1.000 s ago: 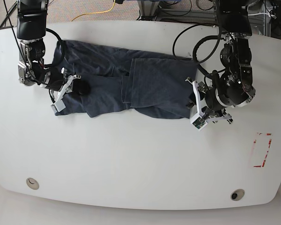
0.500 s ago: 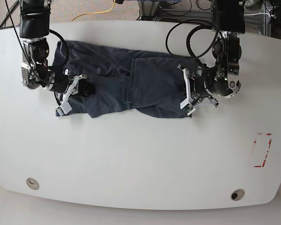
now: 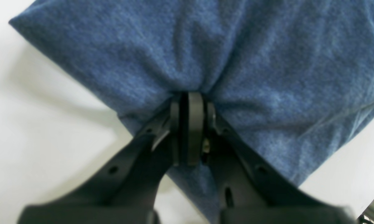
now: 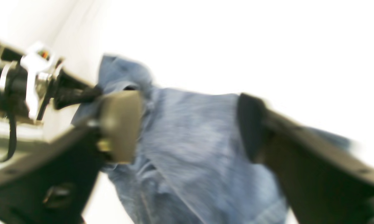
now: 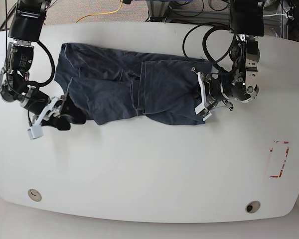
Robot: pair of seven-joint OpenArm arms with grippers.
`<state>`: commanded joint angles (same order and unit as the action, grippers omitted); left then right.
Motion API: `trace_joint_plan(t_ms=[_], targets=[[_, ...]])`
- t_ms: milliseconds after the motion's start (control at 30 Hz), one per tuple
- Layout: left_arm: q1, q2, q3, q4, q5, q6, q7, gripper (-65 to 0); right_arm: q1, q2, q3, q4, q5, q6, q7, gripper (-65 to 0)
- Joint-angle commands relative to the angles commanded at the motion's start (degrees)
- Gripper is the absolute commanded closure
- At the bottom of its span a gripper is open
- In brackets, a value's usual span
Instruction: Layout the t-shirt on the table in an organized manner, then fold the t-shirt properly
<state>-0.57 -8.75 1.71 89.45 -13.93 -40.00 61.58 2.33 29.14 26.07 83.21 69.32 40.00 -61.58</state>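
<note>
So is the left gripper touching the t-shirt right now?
Touching. The left wrist view shows the left gripper shut on the t-shirt, with fabric puckered at its fingertips.

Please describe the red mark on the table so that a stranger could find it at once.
Start at the white table, then follow its edge beside the left gripper. Below it lies the red tape rectangle, the only red thing on the tabletop.

You're working in a robotics lab: a bare white surface (image 5: 149, 169) with a red tape mark (image 5: 278, 159) and two round holes (image 5: 252, 206), and, beyond the hands, black cables (image 5: 209, 47), a yellow cord (image 5: 102, 14) and metal framing (image 5: 162, 11).
</note>
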Motion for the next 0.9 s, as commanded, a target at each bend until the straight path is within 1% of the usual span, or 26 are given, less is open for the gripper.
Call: trace_joint_plan(t_ms=[67, 167, 267, 367, 467, 600, 700, 833, 900], targets=[[0.7, -0.26, 0.09, 1.05, 0.0, 0.0, 0.0, -1.7, -0.79, 0.0, 4.31, -2.37, 0.0, 0.0, -1.49, -65.0], [1.49, -0.26, 0.09, 1.93, 0.0, 0.0, 0.0, -1.7, -0.97, 0.09, 8.0, -6.15, -0.18, 0.0, -4.22, -65.0], [1.67, -0.26, 0.0, 2.02, -0.09, 0.0, 0.0, -1.7, -1.49, 0.88, 10.29, -11.34, -0.18, 0.0, -6.68, -65.0], [1.76, -0.26, 0.0, 2.02, -0.09, 0.0, 0.0, -1.7, -3.08, 1.23, 10.37, -13.63, -0.18, 0.0, -6.95, -65.0], [1.76, -0.26, 0.0, 1.85, -0.09, 0.0, 0.0, -1.7, -4.75, 1.23, 10.2, -13.71, -0.18, 0.0, -6.95, -65.0], [1.67, -0.26, 0.0, 1.93, -0.09, 0.0, 0.0, -1.7, -6.51, -0.79, 10.11, -13.71, -0.18, 0.0, -6.95, -65.0], [1.58, -0.26, 0.0, 1.93, -0.09, 0.0, 0.0, -1.7, -7.56, -1.32, 10.11, -13.89, -0.18, 0.0, -6.95, -65.0], [1.49, -0.26, 0.0, 1.93, -0.09, 0.0, 0.09, -1.7, -8.97, -3.43, 9.93, -13.71, -0.18, 0.0, -7.03, -65.0], [1.49, -0.26, 0.0, 1.93, -0.09, 0.0, 0.09, -1.7, -8.97, -4.13, 9.14, -13.71, -0.18, 0.0, -7.21, -65.0]])
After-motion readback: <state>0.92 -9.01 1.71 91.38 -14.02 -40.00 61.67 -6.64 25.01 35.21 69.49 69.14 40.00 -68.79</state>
